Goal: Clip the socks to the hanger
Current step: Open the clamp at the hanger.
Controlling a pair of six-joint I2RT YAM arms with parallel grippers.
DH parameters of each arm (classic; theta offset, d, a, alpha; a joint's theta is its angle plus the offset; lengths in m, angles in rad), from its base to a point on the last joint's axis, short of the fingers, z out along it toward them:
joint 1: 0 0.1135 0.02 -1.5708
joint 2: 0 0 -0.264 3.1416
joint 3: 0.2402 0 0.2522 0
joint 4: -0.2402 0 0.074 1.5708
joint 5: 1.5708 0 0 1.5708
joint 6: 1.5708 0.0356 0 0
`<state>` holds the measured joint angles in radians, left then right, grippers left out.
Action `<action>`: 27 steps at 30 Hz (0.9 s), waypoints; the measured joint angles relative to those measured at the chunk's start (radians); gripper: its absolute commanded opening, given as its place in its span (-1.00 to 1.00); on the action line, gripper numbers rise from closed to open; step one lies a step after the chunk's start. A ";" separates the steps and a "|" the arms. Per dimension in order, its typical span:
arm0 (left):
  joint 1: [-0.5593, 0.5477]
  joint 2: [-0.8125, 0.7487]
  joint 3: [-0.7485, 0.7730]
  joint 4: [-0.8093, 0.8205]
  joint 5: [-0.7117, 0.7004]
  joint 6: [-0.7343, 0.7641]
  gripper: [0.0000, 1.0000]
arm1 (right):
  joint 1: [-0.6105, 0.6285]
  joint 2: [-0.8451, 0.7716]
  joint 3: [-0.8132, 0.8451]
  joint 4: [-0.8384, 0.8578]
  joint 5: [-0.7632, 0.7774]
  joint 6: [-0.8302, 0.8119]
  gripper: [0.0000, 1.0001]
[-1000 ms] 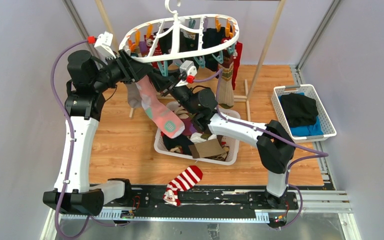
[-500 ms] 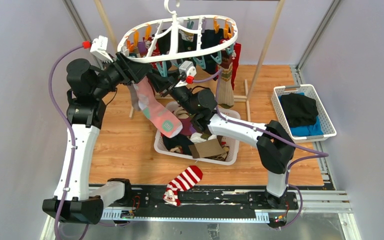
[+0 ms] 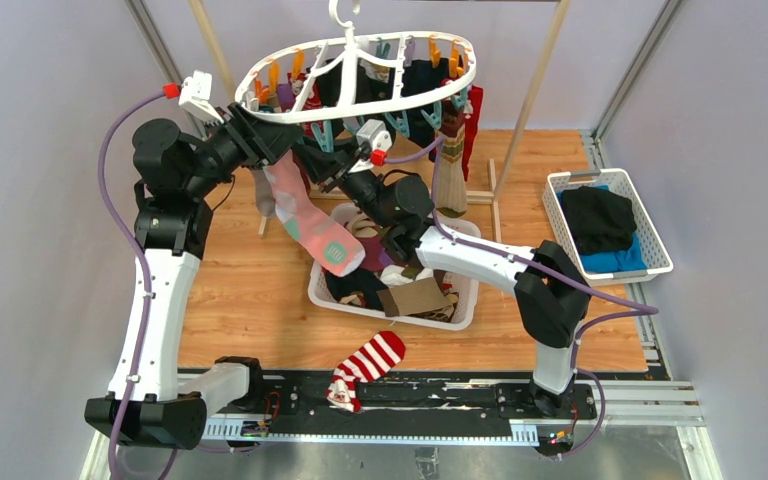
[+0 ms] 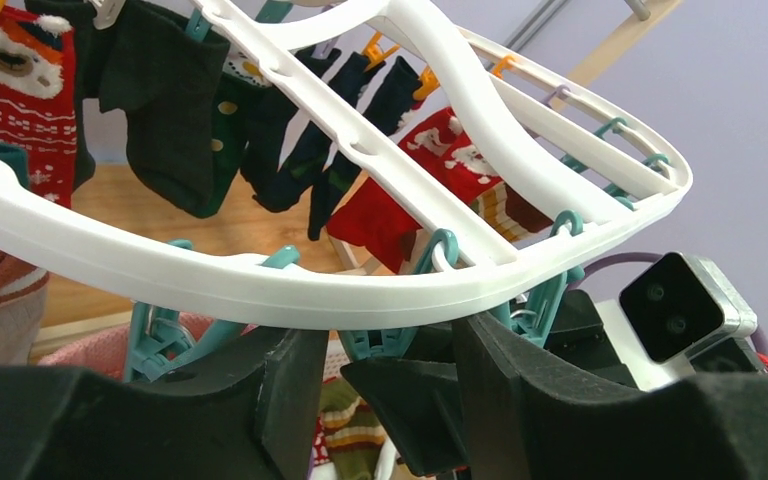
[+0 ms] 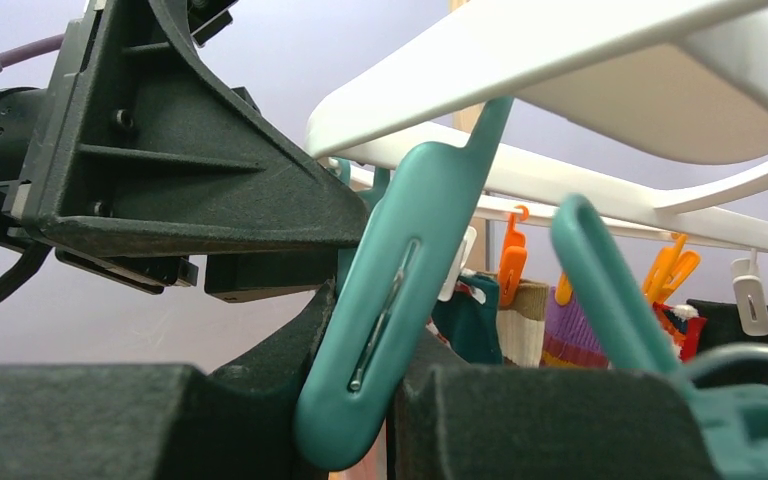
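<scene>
The white oval hanger [image 3: 360, 75] hangs at the back with several socks [image 3: 430, 90] clipped under it. My right gripper [image 3: 328, 168] is shut on a teal clothespin [image 5: 390, 330] that dangles from the hanger's front rim [image 5: 560, 50]. Right beside it is my left gripper [image 3: 260, 140], just under the rim [image 4: 260, 285]. Its jaws are open, with the right gripper's finger and a teal pin in the gap [image 4: 385, 335]. A pink sock [image 3: 305, 215] with teal patches hangs down between the two grippers. Its top end is hidden, so I cannot tell what holds it.
A white basket [image 3: 465, 300] full of loose socks stands below the grippers. A red-white striped sock [image 3: 365, 365] lies at the near table edge. Another white basket [image 3: 650, 215] with black and blue clothes is at the right. Wooden poles [image 3: 535, 90] flank the hanger.
My left gripper has hardly moved, and the pink sock hangs in about the same place as before. The right gripper has stayed on the clothespin.
</scene>
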<state>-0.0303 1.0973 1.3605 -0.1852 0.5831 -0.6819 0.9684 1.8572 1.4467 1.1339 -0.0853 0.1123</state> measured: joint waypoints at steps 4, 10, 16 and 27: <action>0.000 0.006 0.000 0.004 0.003 -0.010 -0.24 | 0.000 0.000 0.003 -0.011 -0.001 -0.008 -0.95; 0.001 0.011 0.000 0.014 -0.010 -0.009 -0.77 | 0.000 -0.010 0.002 -0.027 -0.021 -0.024 -0.14; 0.002 0.013 0.000 0.019 -0.058 -0.002 -0.89 | 0.014 -0.019 -0.047 -0.035 -0.072 -0.036 0.05; 0.002 0.013 0.000 0.018 -0.095 0.041 -0.90 | 0.044 -0.254 -0.337 -0.137 -0.064 -0.027 0.49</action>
<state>-0.0284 1.1103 1.3609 -0.1677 0.4877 -0.6411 1.0126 1.6032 1.1099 0.9970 -0.1490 0.0849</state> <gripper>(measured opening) 0.194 0.736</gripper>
